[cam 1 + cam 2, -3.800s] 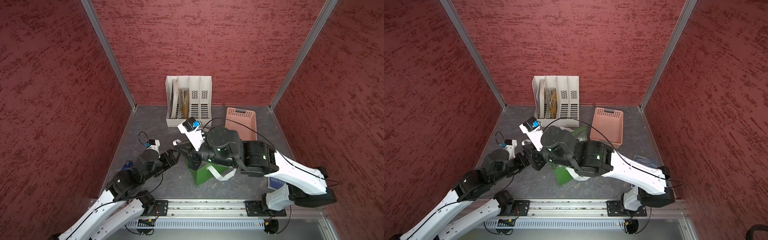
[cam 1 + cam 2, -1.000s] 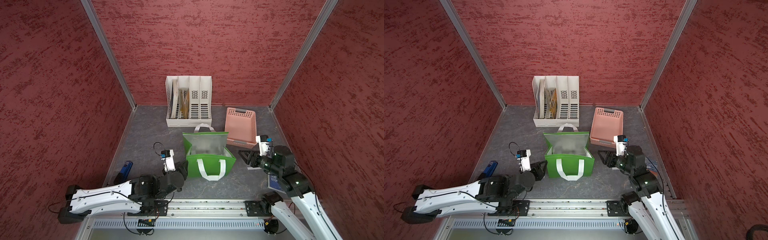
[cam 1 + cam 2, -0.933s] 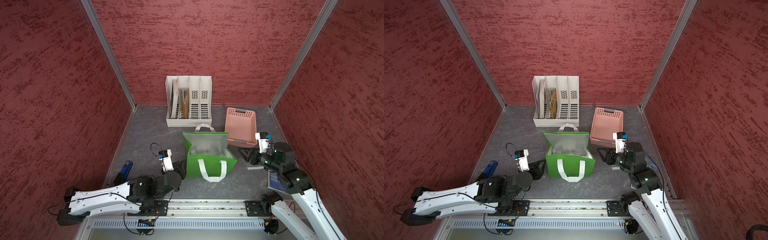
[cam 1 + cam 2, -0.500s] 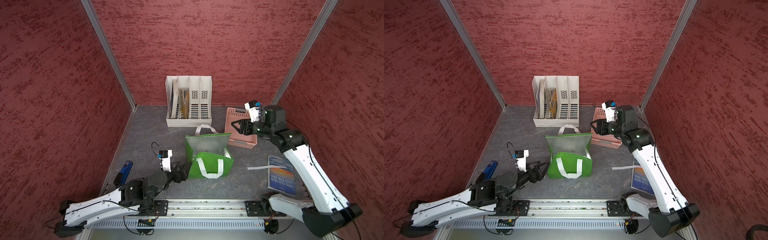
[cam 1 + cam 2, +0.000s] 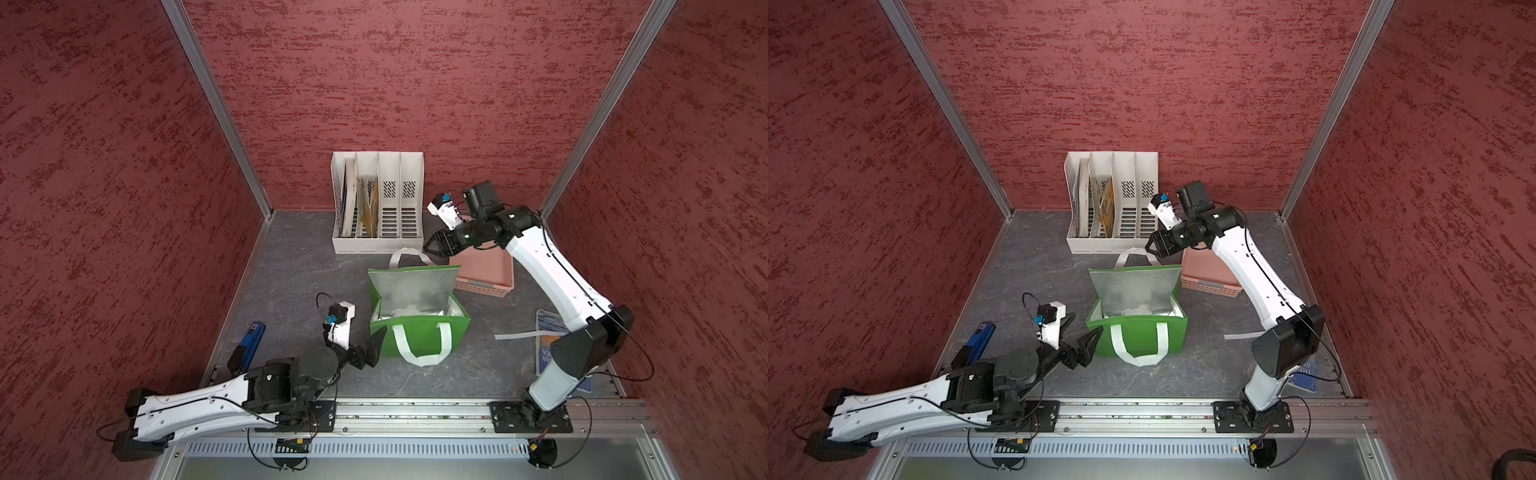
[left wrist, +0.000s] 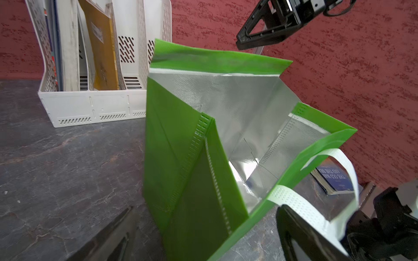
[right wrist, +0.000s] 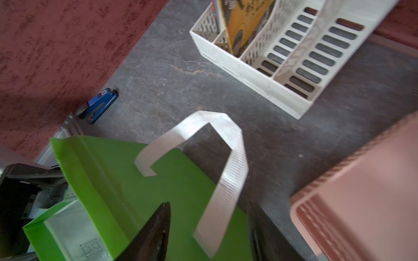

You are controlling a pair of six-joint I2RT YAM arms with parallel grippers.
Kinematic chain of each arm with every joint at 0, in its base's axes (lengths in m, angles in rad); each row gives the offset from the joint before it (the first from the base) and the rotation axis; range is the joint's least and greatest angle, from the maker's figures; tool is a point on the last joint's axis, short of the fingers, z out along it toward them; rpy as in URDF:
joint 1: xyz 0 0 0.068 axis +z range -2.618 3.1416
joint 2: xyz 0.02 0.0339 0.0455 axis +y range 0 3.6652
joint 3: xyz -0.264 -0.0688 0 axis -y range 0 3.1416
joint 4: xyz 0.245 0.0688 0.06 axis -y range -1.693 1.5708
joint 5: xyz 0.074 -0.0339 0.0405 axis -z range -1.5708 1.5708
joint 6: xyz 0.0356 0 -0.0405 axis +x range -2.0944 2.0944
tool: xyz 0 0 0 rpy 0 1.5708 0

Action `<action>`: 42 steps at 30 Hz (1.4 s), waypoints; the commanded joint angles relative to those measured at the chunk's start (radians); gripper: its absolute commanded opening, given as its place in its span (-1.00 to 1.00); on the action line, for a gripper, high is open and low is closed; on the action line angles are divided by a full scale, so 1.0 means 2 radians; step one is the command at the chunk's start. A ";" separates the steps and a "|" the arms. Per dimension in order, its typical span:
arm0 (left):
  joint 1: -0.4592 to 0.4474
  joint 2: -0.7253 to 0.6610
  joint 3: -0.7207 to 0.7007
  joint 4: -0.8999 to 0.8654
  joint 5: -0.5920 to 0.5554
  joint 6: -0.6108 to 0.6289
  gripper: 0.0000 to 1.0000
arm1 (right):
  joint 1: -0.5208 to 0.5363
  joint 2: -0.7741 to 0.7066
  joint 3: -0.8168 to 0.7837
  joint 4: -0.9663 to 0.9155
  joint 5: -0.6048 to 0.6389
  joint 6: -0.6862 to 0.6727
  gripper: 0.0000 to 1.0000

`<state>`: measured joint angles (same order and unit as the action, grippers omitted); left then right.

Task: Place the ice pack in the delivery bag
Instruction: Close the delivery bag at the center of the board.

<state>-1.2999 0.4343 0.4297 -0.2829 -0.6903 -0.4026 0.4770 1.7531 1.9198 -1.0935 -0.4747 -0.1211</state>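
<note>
The delivery bag (image 5: 417,336), green with silver foil lining, stands open mid-table in both top views (image 5: 1138,332). A whitish lump (image 5: 402,311) lies on its foil bottom; I cannot tell whether it is the ice pack. My left gripper (image 5: 368,348) is open at the bag's front left corner, and in the left wrist view that corner (image 6: 199,203) stands between the spread jaws (image 6: 205,210). My right gripper (image 5: 434,246) hovers open over the bag's rear white handle (image 7: 228,158), whose strap runs between the jaws (image 7: 208,212) without being pinched.
A white file organiser (image 5: 378,203) with papers stands at the back wall. A pink basket (image 5: 486,278) sits right of the bag, under the right arm. A blue stapler (image 5: 249,345) lies at the left edge. A book (image 5: 548,345) and a white strip (image 5: 525,334) lie front right.
The right arm swung from over the bag to the back, over the pink basket, then leftward above the bag's rear handle. The left gripper opened wide at the bag's front corner.
</note>
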 commanded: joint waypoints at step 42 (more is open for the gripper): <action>0.263 0.107 -0.039 0.204 0.300 0.032 -0.40 | 0.109 0.183 0.150 -0.099 0.013 -0.128 -0.01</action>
<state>-0.7841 0.6556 0.3565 0.1131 -0.0326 -0.3504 0.6800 2.1380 2.2230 -1.2961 -0.3973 -0.3485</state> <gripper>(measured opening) 0.301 0.494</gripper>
